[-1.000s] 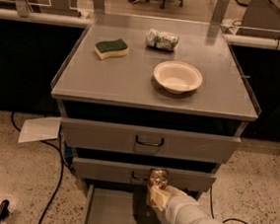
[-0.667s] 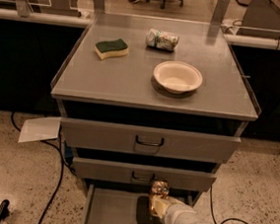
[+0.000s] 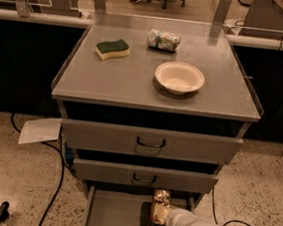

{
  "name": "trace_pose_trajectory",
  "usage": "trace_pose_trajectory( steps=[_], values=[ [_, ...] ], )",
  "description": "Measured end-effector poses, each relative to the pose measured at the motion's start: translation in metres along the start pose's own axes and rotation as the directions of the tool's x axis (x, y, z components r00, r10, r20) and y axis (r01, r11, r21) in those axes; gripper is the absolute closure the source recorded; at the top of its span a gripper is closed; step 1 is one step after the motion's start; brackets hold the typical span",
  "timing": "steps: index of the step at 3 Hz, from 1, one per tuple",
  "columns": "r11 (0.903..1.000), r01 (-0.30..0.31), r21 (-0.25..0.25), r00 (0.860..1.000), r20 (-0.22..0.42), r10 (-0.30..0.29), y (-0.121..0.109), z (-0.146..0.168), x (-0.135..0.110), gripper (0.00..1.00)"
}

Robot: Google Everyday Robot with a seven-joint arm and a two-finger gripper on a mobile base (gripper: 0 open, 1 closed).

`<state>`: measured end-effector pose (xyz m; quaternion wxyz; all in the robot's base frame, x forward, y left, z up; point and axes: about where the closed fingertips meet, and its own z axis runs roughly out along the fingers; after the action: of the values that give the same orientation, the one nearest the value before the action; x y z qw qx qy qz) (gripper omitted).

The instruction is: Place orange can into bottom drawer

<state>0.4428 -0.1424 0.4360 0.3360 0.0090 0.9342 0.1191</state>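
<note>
Over the open bottom drawer (image 3: 116, 215), gripper (image 3: 161, 216) jaws clamp orange can (image 3: 160, 199); transport done, lowering and release remain.

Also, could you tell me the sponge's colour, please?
Green-topped, yellow-based sponge, camera view; gripper holds orange can above bottom drawer.

Bench (image 3: 134, 87) over drawer stack: layout.
On bench: sponge (image 3: 112, 48) rear left, lying can (image 3: 163, 39) rear centre, bowl (image 3: 179, 77) in front of it. Below, gripper (image 3: 164, 216) holds orange can (image 3: 159, 209) in the open bottom drawer (image 3: 114, 216), right side.
</note>
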Motion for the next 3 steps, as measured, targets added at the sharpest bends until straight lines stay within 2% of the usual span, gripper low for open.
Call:
trace_pose_trajectory(
  steps=[1, 2, 3],
  values=[
    [0.9998, -0.02, -0.004, 1.0, -0.003, 0.02, -0.012, 0.01, 0.004, 1.0],
    [0.9966, -0.081, -0.018, 0.996, -0.023, 0.081, -0.047, 0.036, 0.017, 1.0],
    [0.981, -0.184, -0.062, 0.981, -0.068, 0.18, -0.078, 0.077, 0.025, 1.0]
  ],
)
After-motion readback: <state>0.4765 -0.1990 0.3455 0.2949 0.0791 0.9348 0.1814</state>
